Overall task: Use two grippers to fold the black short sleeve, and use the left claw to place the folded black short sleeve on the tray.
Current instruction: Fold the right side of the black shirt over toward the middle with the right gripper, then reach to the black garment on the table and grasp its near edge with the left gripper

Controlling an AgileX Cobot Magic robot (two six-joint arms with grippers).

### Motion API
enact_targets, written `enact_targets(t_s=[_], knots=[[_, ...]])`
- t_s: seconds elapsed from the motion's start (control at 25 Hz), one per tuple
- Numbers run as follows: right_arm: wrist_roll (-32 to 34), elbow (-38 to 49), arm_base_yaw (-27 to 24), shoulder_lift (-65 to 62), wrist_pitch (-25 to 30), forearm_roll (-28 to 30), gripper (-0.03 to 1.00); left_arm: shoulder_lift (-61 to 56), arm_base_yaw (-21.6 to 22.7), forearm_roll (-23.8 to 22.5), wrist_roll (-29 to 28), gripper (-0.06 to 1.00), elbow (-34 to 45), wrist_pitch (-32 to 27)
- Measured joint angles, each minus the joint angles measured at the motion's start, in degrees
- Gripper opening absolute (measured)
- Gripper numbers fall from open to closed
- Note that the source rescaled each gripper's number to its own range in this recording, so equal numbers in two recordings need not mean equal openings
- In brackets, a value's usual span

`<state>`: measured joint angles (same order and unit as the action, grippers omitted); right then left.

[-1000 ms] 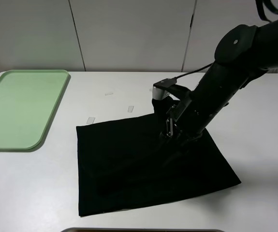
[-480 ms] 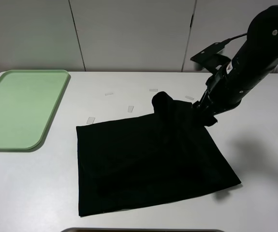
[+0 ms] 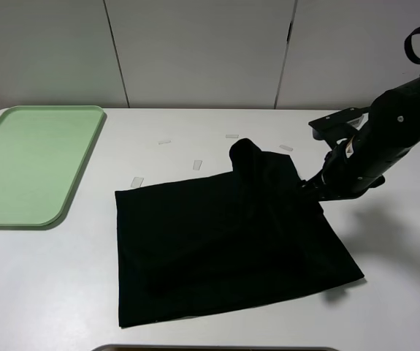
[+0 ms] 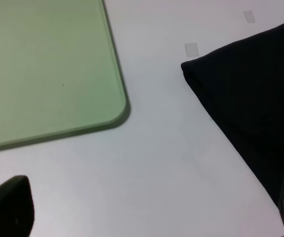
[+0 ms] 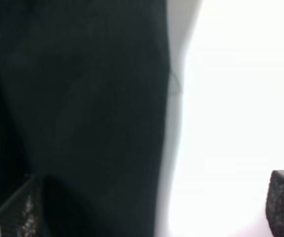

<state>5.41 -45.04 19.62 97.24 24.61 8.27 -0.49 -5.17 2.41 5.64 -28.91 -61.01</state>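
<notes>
Shirt (image 3: pixel 231 241) flat on table (image 3: pixel 49 278), centre-right, far corner bunched up | tape strips (image 3: pixel 137 181) just beyond far edge | tray (image 3: pixel 27 164) well apart, left | right gripper (image 3: pixel 318 187) at shirt's right edge, jaws spread, empty | left gripper (image 4: pixel 149 211) unseen overhead, fingertips cut off, jaws spread.

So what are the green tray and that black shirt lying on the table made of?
The tray looks like moulded plastic: even pale-green colour, smooth surface, rounded corners, low raised rim. The black short sleeve seems soft cloth: it lies limp, bunches at its far edge and shows no shine.
</notes>
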Motion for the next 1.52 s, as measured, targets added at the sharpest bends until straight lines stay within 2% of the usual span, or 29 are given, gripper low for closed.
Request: enact_targets(t_s=[0.48, 0.68, 1.08, 1.32, 1.52], knots=[[1.3, 0.0, 10.7, 4.6, -5.1, -10.5, 1.00, 0.0, 0.0, 0.0, 0.0, 1.00, 0.0, 0.0], [1.3, 0.0, 13.8, 5.2, -6.3, -11.9, 1.00, 0.0, 0.0, 0.0, 0.0, 1.00, 0.0, 0.0], [1.3, 0.0, 14.3, 4.4, -5.5, -11.3, 1.00, 0.0, 0.0, 0.0, 0.0, 1.00, 0.0, 0.0], [1.3, 0.0, 14.3, 0.2, -1.2, -7.2, 1.00, 0.0, 0.0, 0.0, 0.0, 1.00, 0.0, 0.0], [1.3, 0.0, 13.9, -5.8, -0.4, -2.9, 1.00, 0.0, 0.0, -0.8, 0.0, 1.00, 0.0, 0.0]])
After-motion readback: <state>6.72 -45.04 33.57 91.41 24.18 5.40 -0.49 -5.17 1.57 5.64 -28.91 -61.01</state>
